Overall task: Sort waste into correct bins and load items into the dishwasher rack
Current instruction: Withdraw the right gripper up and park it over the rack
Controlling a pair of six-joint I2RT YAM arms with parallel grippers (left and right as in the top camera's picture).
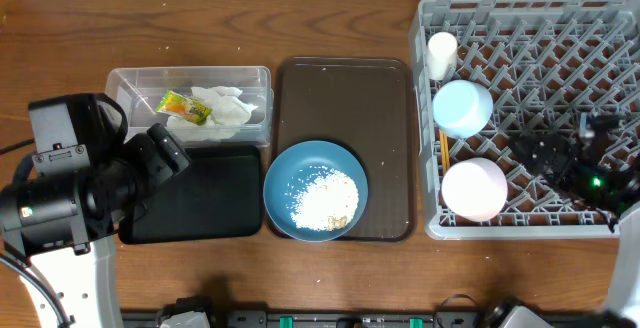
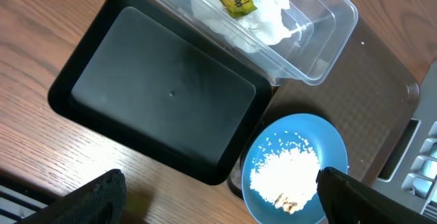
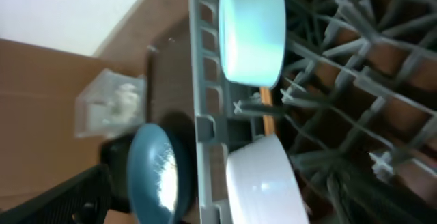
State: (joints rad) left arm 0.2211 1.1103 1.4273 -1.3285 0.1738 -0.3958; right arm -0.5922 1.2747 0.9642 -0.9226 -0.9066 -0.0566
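I am holding my left hand [image 2: 220, 186] spread open and empty above the black tray [image 1: 200, 203], which is lying on the table just left of the dark-blue dish [image 1: 315, 190]. The dish is sitting on the brown tray [image 1: 345, 88] with the rice [image 1: 325, 200] heaped in it. The napkin [image 1: 228, 108] and the wrapper [image 1: 183, 108] are lying in the clear tub [image 1: 190, 72]. I am hovering my right hand [image 1: 545, 151], fingers apart and holding nothing, over the rack [image 1: 560, 28]. There the white cup [image 1: 442, 50], light-blue bowl [image 1: 462, 108] and white bowl [image 1: 474, 190] are standing along the left wall, with the chopsticks [image 1: 443, 148] lying between the two bowls.
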